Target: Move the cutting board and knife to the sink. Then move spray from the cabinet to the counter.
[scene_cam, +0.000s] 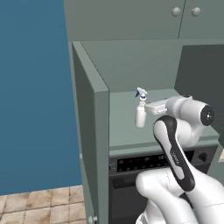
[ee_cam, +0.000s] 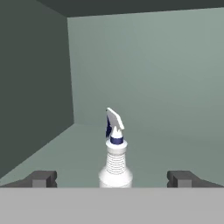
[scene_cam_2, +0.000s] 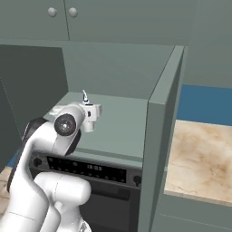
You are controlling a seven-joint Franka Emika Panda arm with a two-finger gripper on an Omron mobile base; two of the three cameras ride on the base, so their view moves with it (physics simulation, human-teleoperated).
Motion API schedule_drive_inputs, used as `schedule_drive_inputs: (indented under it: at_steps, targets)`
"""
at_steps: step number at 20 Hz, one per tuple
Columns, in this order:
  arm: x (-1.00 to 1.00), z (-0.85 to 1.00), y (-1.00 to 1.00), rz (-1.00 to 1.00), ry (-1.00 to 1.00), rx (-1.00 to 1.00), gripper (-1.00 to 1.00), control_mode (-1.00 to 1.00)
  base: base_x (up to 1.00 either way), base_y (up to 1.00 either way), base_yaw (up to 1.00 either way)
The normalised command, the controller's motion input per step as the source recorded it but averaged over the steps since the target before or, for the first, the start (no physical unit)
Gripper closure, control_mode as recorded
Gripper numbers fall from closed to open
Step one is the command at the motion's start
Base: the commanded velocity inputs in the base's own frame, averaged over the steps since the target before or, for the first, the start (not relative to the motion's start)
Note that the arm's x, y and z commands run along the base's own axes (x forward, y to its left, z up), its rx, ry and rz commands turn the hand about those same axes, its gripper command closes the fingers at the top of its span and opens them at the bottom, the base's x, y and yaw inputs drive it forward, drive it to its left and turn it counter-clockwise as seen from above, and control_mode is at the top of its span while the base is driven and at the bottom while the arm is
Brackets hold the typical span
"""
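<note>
In the left base view, the white arm reaches into the open cabinet (scene_cam: 94, 131), its end effector (scene_cam: 146, 109) level with the spray (scene_cam: 140, 107), which stands upright on the shelf above the black oven (scene_cam: 144, 164). From the right base view, the same reach shows the bottle's nozzle tip just above the wrist, with the beige marble desk (scene_cam_2: 199, 158) waiting bare past the cabinet's side wall. In the hand view, the spray (ee_cam: 116, 153) stands centred between the two dark fingertips (ee_cam: 41, 179), which are spread wide to either side and not touching it: the end effector (ee_cam: 113, 179) is released, grasping nothing. Judging by this, the spray has yet to be gripped, lifted out and set down; board, knife and sink cannot be checked here.
</note>
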Motion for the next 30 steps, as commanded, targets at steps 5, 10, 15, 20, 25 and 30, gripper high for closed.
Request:
schedule_drive_inputs:
  at_steps: [5,10,15,20,25,30]
  targets:
    - [0.36,-0.09,0.00,0.00,0.00,0.00,-1.00,-1.00,0.00,0.00,0.00]
    - [0.29,-0.08,0.00,0.00,0.00,0.00,-1.00,-1.00,0.00,0.00,0.00]
    - [0.26,-0.09,0.00,0.00,0.00,0.00,-1.00,-1.00,0.00,0.00,0.00]
    - [0.14,-0.07,0.00,0.00,0.00,0.00,-1.00,-1.00,0.00,0.00,0.00]
    - [0.05,-0.08,0.00,0.00,0.00,0.00,-1.00,-1.00,0.00,0.00,0.00]
    - [0.10,-0.11,0.02,0.00,0.00,0.00,-1.00,-1.00,0.00,0.00,0.00]
